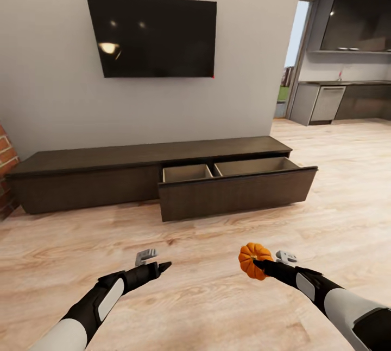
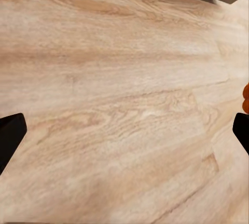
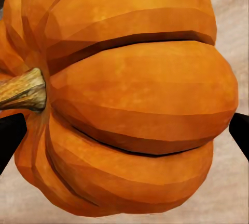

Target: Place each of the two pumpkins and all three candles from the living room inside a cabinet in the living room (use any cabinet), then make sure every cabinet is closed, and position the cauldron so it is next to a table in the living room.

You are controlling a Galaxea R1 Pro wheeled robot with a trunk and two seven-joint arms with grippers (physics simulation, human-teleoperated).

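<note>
Pumpkin [image 3: 135, 94]: small, round and orange with deep ribs, its flesh shading darker in the grooves; a short tan-brown stem is sticking out sideways from one end, so the stem axis is lying roughly level rather than upright
Pumpkin position: sitting in the right gripper [image 1: 259, 266], held up over the wood floor [image 1: 217, 307], in front of the open drawer and well apart from it
Right gripper: jaws clamped on the pumpkin, one dark fingertip [image 3: 10, 135] showing at each side of it in the right wrist view
Left gripper [image 1: 163, 268]: hanging over bare floor, holding nothing; in the left wrist view its two black fingertips [image 2: 10, 133] are standing wide apart at opposite edges
Cabinet [image 1: 81, 177]: long, low, dark-brown TV unit running along the grey wall, its long axis going left to right across the head view
Drawer [image 1: 239, 191]: right-hand front pulled out, showing two pale compartments side by side
TV [image 1: 152, 33]: black screen hanging on the wall above the cabinet
Brick [image 1: 5, 172]: red edge showing at the far left, beside the cabinet's end
</note>
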